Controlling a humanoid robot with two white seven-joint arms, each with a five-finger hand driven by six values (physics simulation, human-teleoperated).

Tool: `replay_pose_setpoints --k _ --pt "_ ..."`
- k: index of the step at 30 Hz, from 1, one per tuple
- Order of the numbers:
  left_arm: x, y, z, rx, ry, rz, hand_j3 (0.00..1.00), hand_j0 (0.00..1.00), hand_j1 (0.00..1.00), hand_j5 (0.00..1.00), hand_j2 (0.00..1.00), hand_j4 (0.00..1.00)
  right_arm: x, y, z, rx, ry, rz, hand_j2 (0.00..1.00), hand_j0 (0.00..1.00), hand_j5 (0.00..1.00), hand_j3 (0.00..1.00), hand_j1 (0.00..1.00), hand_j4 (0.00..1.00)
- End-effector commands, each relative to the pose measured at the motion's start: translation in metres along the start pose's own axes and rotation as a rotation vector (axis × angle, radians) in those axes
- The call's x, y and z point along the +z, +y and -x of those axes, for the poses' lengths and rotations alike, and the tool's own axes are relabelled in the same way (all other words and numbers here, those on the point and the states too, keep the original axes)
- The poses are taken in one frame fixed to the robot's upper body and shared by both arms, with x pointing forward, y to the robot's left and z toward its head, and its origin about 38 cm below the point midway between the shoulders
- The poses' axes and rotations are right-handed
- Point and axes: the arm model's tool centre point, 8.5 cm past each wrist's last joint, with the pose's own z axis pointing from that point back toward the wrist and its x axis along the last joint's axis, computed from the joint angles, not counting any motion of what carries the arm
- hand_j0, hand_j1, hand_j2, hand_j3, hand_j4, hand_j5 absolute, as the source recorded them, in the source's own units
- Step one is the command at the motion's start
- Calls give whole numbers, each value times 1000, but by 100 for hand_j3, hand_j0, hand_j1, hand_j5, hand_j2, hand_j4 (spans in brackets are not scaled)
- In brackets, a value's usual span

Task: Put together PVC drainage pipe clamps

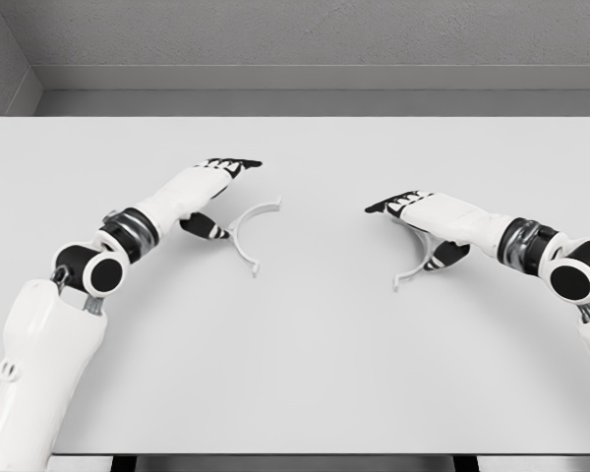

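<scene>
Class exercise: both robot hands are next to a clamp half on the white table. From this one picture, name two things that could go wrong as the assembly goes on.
1. The left clamp half is a thin arc lying flat; the left hand might push it away rather than lift it.
2. The right hand covers much of the right clamp half, so its grip is hard to check and the piece could slip.
</scene>
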Motion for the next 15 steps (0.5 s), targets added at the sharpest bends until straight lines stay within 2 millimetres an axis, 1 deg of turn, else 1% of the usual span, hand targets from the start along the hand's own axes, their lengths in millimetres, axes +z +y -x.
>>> replay_pose_setpoints --k 1,3,4,8,9,10,15 --pt "2 1 4 8 16 -4 100 100 100 100 100 100 -1 0 -1 -4 -4 1 100 100 100 100 100 100" --pt "3 3 9 16 30 -10 100 100 100 100 100 100 -1 0 -2 -3 -5 1 100 100 100 100 100 100" --pt "2 7 10 13 30 -16 100 100 100 100 100 100 -1 0 -2 -4 -6 2 100 100 100 100 100 100" --pt "-3 8 19 24 53 -4 100 100 100 100 100 100 -3 1 -4 -8 -13 4 100 100 100 100 100 100" --pt "-5 11 21 24 56 -5 100 100 100 100 100 100 -3 0 -4 -7 -14 4 100 100 100 100 100 100" --pt "-5 10 21 24 56 -3 100 100 100 100 100 100 -3 -2 -7 -1 -20 10 100 100 100 100 100 100" --pt "-7 6 21 31 57 4 100 100 100 100 100 100 -4 -2 -9 -1 -23 12 100 100 100 100 100 100"
